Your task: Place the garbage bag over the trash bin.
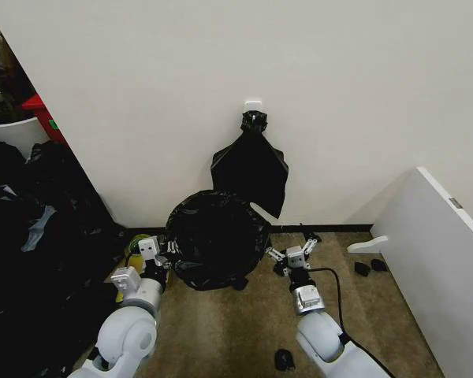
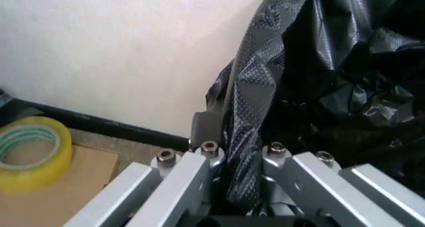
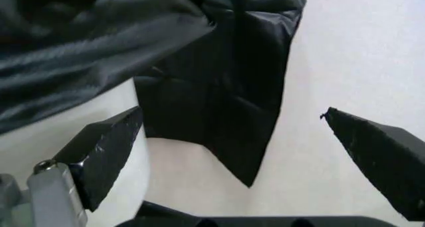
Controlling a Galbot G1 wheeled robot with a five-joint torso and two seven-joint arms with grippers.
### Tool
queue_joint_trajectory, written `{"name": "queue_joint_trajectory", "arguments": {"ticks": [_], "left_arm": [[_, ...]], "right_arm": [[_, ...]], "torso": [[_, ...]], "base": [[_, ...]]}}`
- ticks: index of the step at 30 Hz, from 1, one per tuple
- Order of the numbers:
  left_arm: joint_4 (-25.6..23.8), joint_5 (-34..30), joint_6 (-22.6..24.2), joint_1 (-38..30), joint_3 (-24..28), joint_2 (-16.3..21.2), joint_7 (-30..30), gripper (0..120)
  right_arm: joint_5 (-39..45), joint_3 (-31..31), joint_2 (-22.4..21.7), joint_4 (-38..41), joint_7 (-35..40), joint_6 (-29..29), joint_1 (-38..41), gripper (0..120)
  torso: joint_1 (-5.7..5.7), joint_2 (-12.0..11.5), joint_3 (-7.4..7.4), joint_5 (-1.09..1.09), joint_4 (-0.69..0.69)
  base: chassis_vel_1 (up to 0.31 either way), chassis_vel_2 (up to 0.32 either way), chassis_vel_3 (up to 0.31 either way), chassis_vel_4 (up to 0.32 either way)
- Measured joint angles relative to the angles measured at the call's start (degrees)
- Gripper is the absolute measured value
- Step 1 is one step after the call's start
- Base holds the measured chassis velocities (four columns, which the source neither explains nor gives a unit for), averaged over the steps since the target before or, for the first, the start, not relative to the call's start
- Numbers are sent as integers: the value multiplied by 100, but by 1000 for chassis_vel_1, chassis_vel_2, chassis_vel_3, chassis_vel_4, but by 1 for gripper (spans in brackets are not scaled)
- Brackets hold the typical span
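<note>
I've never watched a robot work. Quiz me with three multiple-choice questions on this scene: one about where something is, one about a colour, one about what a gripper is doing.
1. Where does the flat black bundle hang?
A. On the wall behind the trash bin
B. On the white panel at right
C. On the floor by the tape

2. What colour is the tape roll?
A. Red
B. Yellow
C. Blue

3. What is the left gripper doing?
A. Open, apart from everything
B. Shut on the garbage bag
C. Holding the tape

Answers: 1 A, it hangs from a white hook above the trash bin. 2 B, it is yellow. 3 B, black plastic is pinched between its fingers; the right gripper is open.
</note>
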Motion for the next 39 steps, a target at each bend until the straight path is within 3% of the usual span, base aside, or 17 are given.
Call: {"name": "queue_joint_trajectory", "arguments": {"ticks": [7, 11, 12, 13, 15, 17, 18, 19, 21, 24, 29, 39], "left_arm": [[41, -452, 137, -63, -204, 19, -42, 2], [295, -1493, 644, -280, -570, -35, -276, 2], [295, -1493, 644, -280, -570, -35, -276, 2], [360, -1883, 903, -348, -686, -61, -396, 2], [652, -3398, 1813, -658, -1150, -207, -964, 2], [683, -3559, 1910, -693, -1205, -225, -1036, 2], [845, -4424, 2389, -845, -1523, -319, -1415, 2], [930, -4856, 2584, -903, -1677, -375, -1576, 2], [1005, -5208, 2745, -934, -1796, -423, -1706, 2], [1059, -5399, 2839, -942, -1848, -460, -1781, 2], [1035, -5363, 2855, -912, -1812, -487, -1747, 2], [918, -5268, 2878, -854, -1788, -522, -1576, 2]], "right_arm": [[-46, 133, 68, 136, 136, -35, -88, 100], [407, 257, 123, 619, 561, -250, -283, 100], [407, 257, 123, 619, 561, -250, -283, 100], [528, 236, 124, 726, 575, -257, -327, 100], [942, 118, 109, 998, 301, -6, -431, 100], [1005, 99, 104, 1020, 206, 71, -440, 100], [1233, 7, 82, 1060, -286, 451, -465, 100], [1314, -68, 67, 1045, -704, 736, -474, 100], [1337, -161, 64, 938, -1196, 1062, -476, 100], [1302, -282, 103, 767, -1621, 1321, -473, 100], [985, -392, 219, 521, -1722, 1340, -403, 100], [472, -366, 277, 207, -1317, 1058, -325, 100]], "torso": [[0, 0, 0, -1, 1], [0, 0, 0, -1, 0], [0, 0, 0, -1, 0], [0, 0, 0, -1, 1], [0, 0, 0, -2, -1], [0, 0, 0, -3, -2], [0, 0, 0, 0, -2], [0, 0, 0, 0, 0], [0, 0, 0, -2, 1], [0, 0, 0, -1, 0], [0, 0, 0, -1, 1], [0, 0, 0, 0, 0]], "base": [[0, 0, 0, 0], [0, 0, 0, 0], [0, 0, 0, 0], [0, 0, 0, 0], [0, 0, 0, 0], [0, 0, 0, 0], [0, 0, 0, 0], [0, 0, 0, 0], [0, 0, 0, 0], [0, 0, 0, 0], [0, 0, 0, 0], [0, 0, 0, 0]]}}
